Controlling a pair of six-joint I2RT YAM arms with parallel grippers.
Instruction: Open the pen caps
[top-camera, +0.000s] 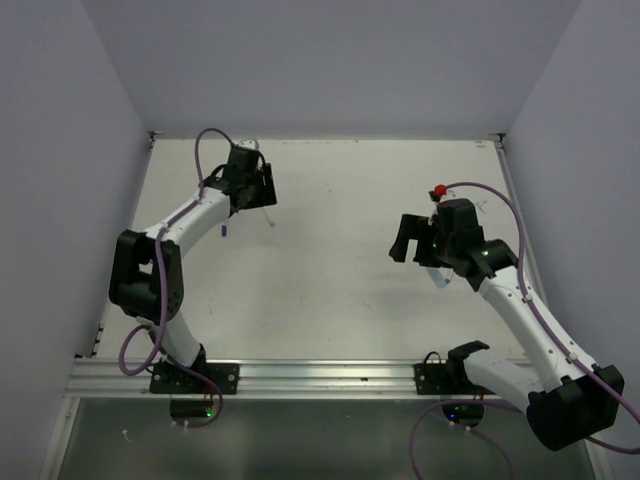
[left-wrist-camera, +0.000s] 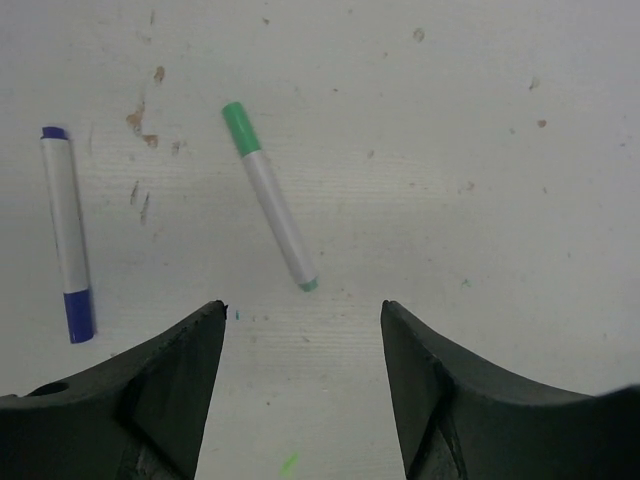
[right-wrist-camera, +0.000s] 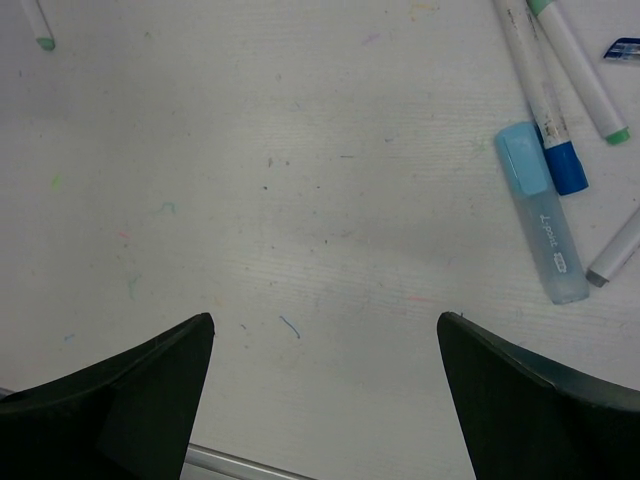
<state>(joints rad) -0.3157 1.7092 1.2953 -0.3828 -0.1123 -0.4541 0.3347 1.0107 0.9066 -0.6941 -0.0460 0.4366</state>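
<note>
In the left wrist view a white pen (left-wrist-camera: 275, 210) lies slantwise on the table with its green pen cap (left-wrist-camera: 240, 128) at the far end. A second white pen (left-wrist-camera: 68, 230) lies to the left, its dark blue cap (left-wrist-camera: 79, 315) at the near end. My left gripper (left-wrist-camera: 303, 312) hovers open just short of the green pen's tip, holding nothing. In the right wrist view a clear highlighter (right-wrist-camera: 555, 250) with a light blue cap (right-wrist-camera: 522, 157) lies beside a white pen with a dark blue cap (right-wrist-camera: 566, 167). My right gripper (right-wrist-camera: 325, 322) is open and empty, left of them.
More white pens (right-wrist-camera: 585, 80) lie at the right wrist view's top right, and one with a grey tip (right-wrist-camera: 615, 255) at its right edge. A small red object (top-camera: 438, 192) sits on top of the right gripper. The metal rail (top-camera: 320, 375) runs along the table's near edge.
</note>
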